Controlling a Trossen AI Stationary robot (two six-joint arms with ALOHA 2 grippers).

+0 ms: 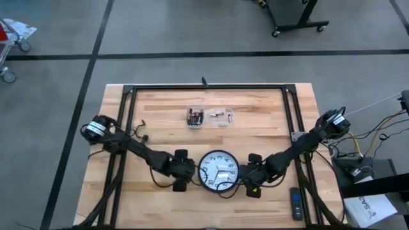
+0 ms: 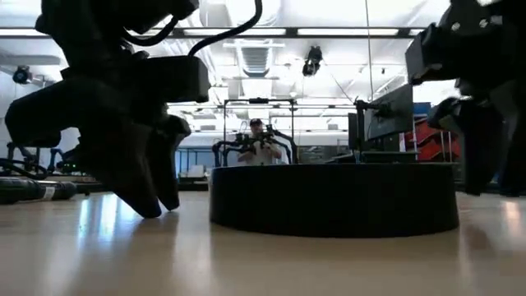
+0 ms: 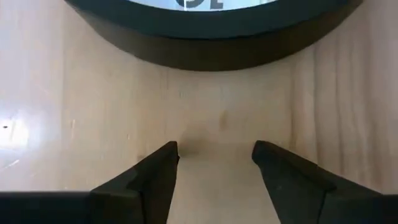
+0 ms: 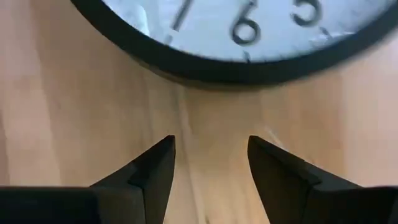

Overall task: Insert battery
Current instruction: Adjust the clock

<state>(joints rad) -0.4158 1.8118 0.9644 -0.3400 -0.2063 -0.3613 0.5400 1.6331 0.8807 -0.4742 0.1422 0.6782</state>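
Batteries (image 1: 195,117) sit in a clear packet at the far middle of your wooden surface (image 1: 160,128), beside a second clear packet (image 1: 220,117). From above, the wall clock (image 1: 217,171) lies face up (hands visible) between the left gripper (image 1: 190,174) and the right gripper (image 1: 245,178). Down low, the clock's dark rim (image 2: 333,200) sits flat. Your wrist views show both sets of jaws spread wide, empty, facing the clock's edge.

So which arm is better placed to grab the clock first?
Neither clearly: the left gripper and right gripper flank the clock, both open and facing its rim without touching. They probably grip together.
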